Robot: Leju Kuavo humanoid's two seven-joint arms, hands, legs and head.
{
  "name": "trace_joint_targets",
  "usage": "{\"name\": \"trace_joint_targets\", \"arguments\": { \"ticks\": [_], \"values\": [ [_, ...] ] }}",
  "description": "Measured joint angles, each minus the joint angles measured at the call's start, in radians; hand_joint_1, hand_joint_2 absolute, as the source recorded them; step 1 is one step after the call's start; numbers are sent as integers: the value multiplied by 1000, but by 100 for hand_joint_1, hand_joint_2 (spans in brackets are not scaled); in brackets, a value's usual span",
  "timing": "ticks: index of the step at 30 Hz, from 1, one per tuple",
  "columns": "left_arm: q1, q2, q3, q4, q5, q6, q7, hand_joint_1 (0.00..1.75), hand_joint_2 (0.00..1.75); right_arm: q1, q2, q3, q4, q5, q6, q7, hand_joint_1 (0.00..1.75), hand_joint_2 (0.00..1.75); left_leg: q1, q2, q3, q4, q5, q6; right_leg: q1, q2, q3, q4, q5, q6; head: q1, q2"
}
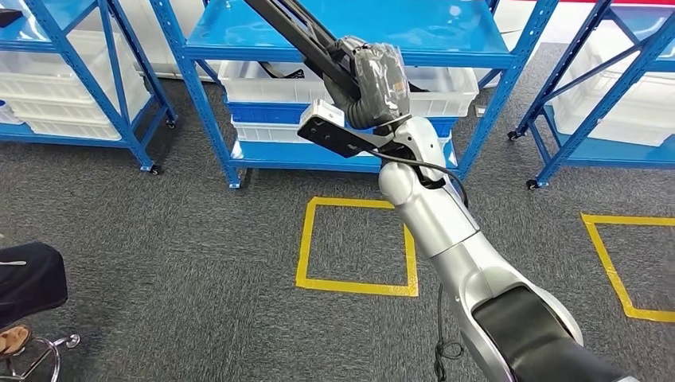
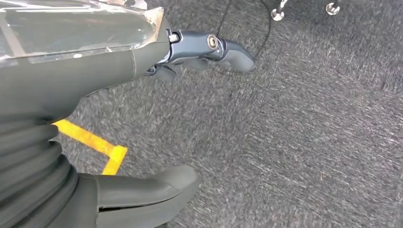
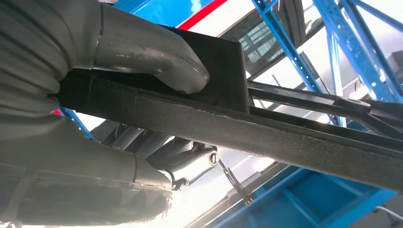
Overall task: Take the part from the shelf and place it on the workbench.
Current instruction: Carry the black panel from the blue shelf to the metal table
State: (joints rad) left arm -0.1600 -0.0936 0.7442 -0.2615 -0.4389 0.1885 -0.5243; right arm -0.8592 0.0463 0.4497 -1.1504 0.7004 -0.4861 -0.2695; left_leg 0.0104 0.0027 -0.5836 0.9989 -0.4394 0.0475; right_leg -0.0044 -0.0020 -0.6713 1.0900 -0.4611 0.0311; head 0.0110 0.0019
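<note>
The part is a long black bar point(image 1: 296, 28) that runs up and to the left from my right hand point(image 1: 372, 79). That hand grips it in front of the middle blue shelf point(image 1: 350, 56), with the silver arm raised from the lower right. In the right wrist view the thick thumb point(image 3: 157, 57) presses on one face of the black bar point(image 3: 285, 137) and the darker fingers point(image 3: 180, 159) curl under it. My left hand point(image 2: 95, 66) hangs over the grey carpet, its fingers point(image 2: 214, 47) and thumb point(image 2: 152, 190) apart with nothing between them.
White bins point(image 1: 446, 87) sit on the shelf's lower levels. More blue shelves stand at the left point(image 1: 119, 95) and right point(image 1: 605, 147). Yellow tape squares point(image 1: 357, 285) point(image 1: 609, 263) mark the carpet. A person's leg point(image 1: 28, 278) and a stool base point(image 1: 40, 354) are at the lower left.
</note>
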Motion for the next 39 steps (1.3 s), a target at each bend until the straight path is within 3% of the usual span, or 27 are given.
{"name": "trace_joint_targets", "arguments": {
  "ticks": [2,3,4,5,6,7,8,10,11,13,14,16,18,19,20,21,23,25,29,39],
  "values": [
    [0,-1,1,0,1,-5,-1,0,175,0,-3,0,1,0,-1,1,175,175,0,3,-24,-2,21,3,-6,1,-39,121,-72,-3,2,0],
    [0,-2,1,0,1,-7,-1,0,175,1,-4,0,1,0,-1,1,175,175,1,4,-38,-1,32,1,-11,1,-52,178,-90,3,2,0],
    [0,-3,1,0,1,-8,-1,0,175,2,-5,0,1,0,-1,1,175,175,2,6,-51,-1,42,-3,-15,1,-54,212,-90,15,2,0],
    [1,-3,1,0,1,-9,-1,0,175,2,-6,0,2,0,-1,1,175,175,5,7,-65,0,52,-8,-19,1,-39,212,-73,29,2,0],
    [1,-4,1,0,2,-9,-1,0,175,2,-7,0,2,0,-1,1,175,175,8,8,-77,2,61,-14,-24,1,-6,177,-48,44,2,0],
    [1,-4,2,0,2,-9,-1,0,175,2,-7,0,2,-1,-1,2,175,175,11,8,-88,5,69,-21,-29,0,40,112,-35,55,2,0],
    [1,-3,3,0,3,-9,-2,0,175,1,-7,0,2,-2,-1,2,175,175,13,8,-98,9,77,-29,-27,1,91,40,-36,58,3,0],
    [2,-1,4,0,6,-10,-5,0,175,0,-7,0,2,-5,-1,2,175,175,11,8,-109,13,91,-43,-21,4,152,-58,-60,47,3,0],
    [3,0,5,0,7,-10,-6,0,175,0,-7,0,1,-6,-1,2,175,175,11,7,-111,11,99,-49,-15,5,159,-71,-65,37,3,0],
    [5,-1,6,0,8,-10,-7,0,175,-1,-8,0,1,-6,-1,3,175,175,15,7,-116,10,103,-58,-20,5,150,-71,-56,15,2,0],
    [5,-1,7,0,9,-10,-7,0,175,-1,-9,0,1,-6,-1,3,175,175,18,6,-123,26,86,-62,-21,5,146,-71,-49,2,2,0],
    [6,-1,8,0,9,-10,-7,0,175,-2,-8,0,1,-6,-1,3,175,175,20,4,-159,123,8,-68,-20,4,134,-71,-36,-20,2,0],
    [7,0,11,0,10,-10,-8,0,175,-1,-8,1,2,-6,-1,3,175,175,20,2,-203,258,-64,-71,-13,4,120,-70,-25,-32,1,0],
    [7,0,12,0,10,-11,-8,0,175,-1,-8,1,2,-7,-1,3,175,175,20,1,-208,295,-75,-70,-9,4,114,-70,-21,-35,1,0],
    [8,0,14,0,10,-11,-9,0,175,0,-8,1,3,-7,0,3,175,175,19,0,-195,294,-69,-66,-6,4,110,-70,-18,-36,1,0],
    [8,0,14,0,10,-12,-10,0,175,1,-8,1,3,-7,0,3,175,175,18,-1,-161,254,-49,-60,-2,5,108,-70,-15,-36,1,0],
    [8,1,15,0,10,-13,-13,0,175,-1,-9,0,4,-8,-1,3,175,175,13,-3,-68,120,-15,-41,3,5,105,-70,-12,-33,2,0],
    [7,3,15,0,9,-14,-16,0,175,-4,-9,0,4,-10,-1,3,175,175,4,-5,-18,39,-9,-29,4,3,102,-70,-8,-26,3,0],
    [8,3,16,0,10,-15,-17,0,175,-4,-10,0,4,-13,-1,3,175,175,-7,-4,-18,20,-5,-39,7,2,93,-64,-7,-23,3,0],
    [8,1,17,1,10,-15,-18,0,175,-5,-11,0,4,-19,1,3,175,175,-23,-4,-31,21,7,-20,0,2,81,-68,8,0,3,0]
  ]
}}
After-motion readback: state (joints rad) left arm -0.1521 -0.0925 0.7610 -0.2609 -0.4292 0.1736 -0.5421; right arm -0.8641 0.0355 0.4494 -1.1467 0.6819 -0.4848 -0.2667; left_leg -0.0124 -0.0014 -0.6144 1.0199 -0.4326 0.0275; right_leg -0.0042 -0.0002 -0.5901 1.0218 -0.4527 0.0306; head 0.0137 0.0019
